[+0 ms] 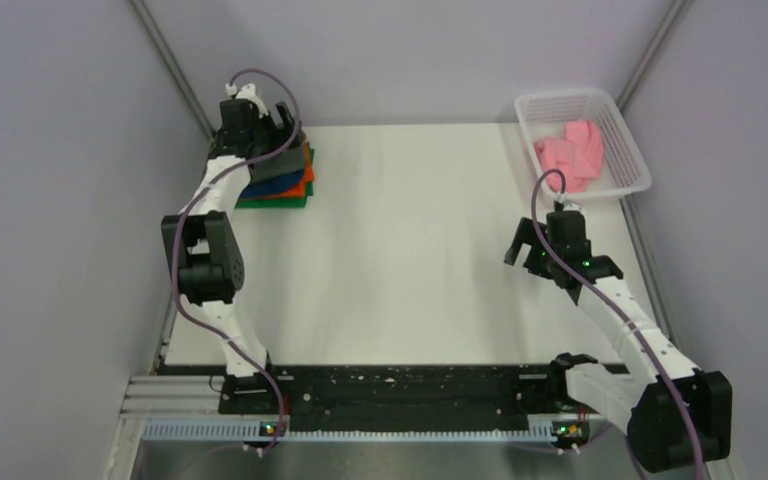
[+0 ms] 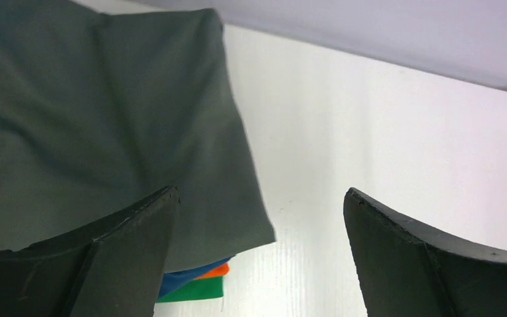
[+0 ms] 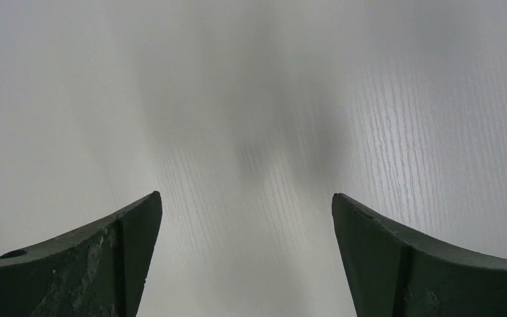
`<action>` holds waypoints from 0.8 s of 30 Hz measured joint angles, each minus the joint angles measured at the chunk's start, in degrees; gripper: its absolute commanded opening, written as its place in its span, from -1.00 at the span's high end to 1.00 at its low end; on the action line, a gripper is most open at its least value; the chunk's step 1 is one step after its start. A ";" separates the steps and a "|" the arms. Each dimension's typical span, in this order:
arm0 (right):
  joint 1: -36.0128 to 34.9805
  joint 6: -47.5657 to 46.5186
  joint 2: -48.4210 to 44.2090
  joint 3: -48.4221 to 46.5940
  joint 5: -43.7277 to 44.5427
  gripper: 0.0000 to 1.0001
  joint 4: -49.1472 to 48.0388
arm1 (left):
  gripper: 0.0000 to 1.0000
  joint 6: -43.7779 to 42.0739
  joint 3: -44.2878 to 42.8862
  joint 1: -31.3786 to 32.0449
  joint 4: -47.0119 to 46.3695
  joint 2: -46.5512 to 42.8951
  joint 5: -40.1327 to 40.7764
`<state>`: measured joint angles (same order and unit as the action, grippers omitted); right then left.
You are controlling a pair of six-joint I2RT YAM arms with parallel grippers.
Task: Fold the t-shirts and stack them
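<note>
A stack of folded t-shirts lies at the table's far left: green (image 1: 272, 201) at the bottom, then orange (image 1: 306, 178), navy blue (image 1: 272, 184) and dark charcoal grey (image 1: 282, 160) on top. My left gripper (image 1: 278, 128) is open just above the stack's far right corner. In the left wrist view the left gripper (image 2: 259, 192) holds nothing, the charcoal shirt (image 2: 105, 119) fills the left side, and blue (image 2: 178, 281), orange (image 2: 216, 270) and green (image 2: 195, 289) edges peek out below it. A pink t-shirt (image 1: 572, 155) lies crumpled in the basket. My right gripper (image 1: 528, 252) is open and empty over bare table (image 3: 245, 195).
The white mesh basket (image 1: 560, 98) stands at the far right corner of the white table (image 1: 410, 250). Grey walls close in the left, back and right sides. The arm bases and a black rail (image 1: 410, 385) run along the near edge.
</note>
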<state>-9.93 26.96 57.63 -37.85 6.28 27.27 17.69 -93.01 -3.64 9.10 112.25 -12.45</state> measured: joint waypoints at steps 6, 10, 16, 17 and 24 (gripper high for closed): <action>0.00 -0.33 -0.22 0.11 -0.17 -0.97 -0.24 | -0.98 -0.35 -0.15 0.83 -1.25 -0.20 -6.64; 0.00 -0.39 -0.26 0.44 -0.13 -0.97 -0.50 | -0.97 -3.56 -3.85 1.31 2.67 4.61 -8.96; 0.00 -0.42 -0.20 0.44 0.11 -0.97 -0.66 | -0.97 -10.49 -5.07 1.33 9.79 9.97 -10.01; 0.00 -0.42 -0.20 0.44 0.15 -0.97 -0.66 | -0.97 -11.23 -6.34 1.25 11.13 11.30 -10.54; 0.00 -0.42 -0.20 0.44 0.76 -0.97 -0.63 | -0.97 -13.77 -14.45 0.87 16.33 17.68 -13.16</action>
<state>-9.93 26.55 57.43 -37.41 7.05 26.63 3.92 -107.46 -2.76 25.43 129.93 -25.61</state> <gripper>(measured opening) 0.986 0.986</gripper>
